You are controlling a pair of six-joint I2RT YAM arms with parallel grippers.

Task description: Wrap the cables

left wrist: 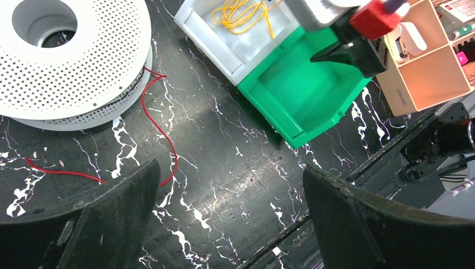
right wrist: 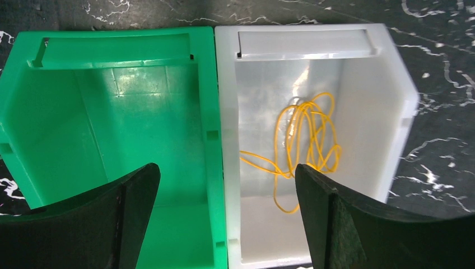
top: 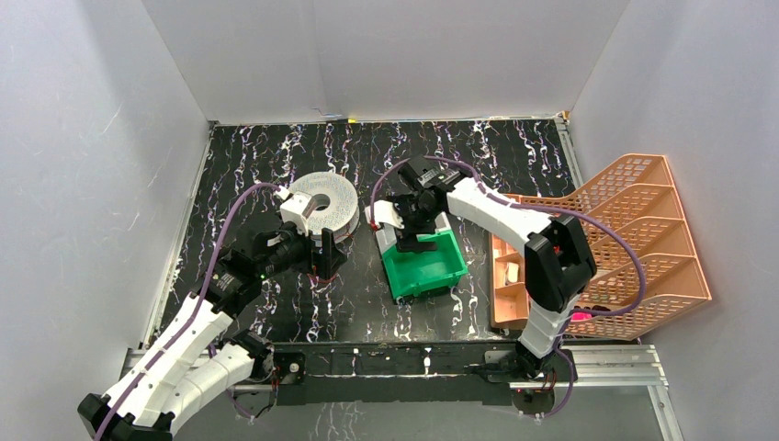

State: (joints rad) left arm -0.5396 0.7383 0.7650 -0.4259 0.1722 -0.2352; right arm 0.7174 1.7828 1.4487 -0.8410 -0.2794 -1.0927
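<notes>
The red cable comes out from under the rim of the spool, which sits toward the far left of the bench. It snakes over the bare top in a loose loop, and one stretch ends up below a finger of the left gripper. That gripper hovers well above the bench with its fingers spread wide and nothing between them.

The yellow cable lies as a slack tangle in the white bin near the middle of the bench. This bin touches the green bin, which looks empty. The right gripper hangs over the seam between the two bins, fingers likewise spread, holding nothing. A rack stands at the right edge.

Both cables are probably almost weightless, limp and a little springy. They would keep their curl and slide out of a loose pinch. Being hair-thin, they give the pads very little to bite on, and a wire lying flat on the bench is hard to get under.

For the red cable, the best hold looks like the open bend of the loop, clear of the spool rim. For the yellow one, it is where several strands bunch at the middle of the tangle. A hard pull could kink either wire or drag the light bin.
</notes>
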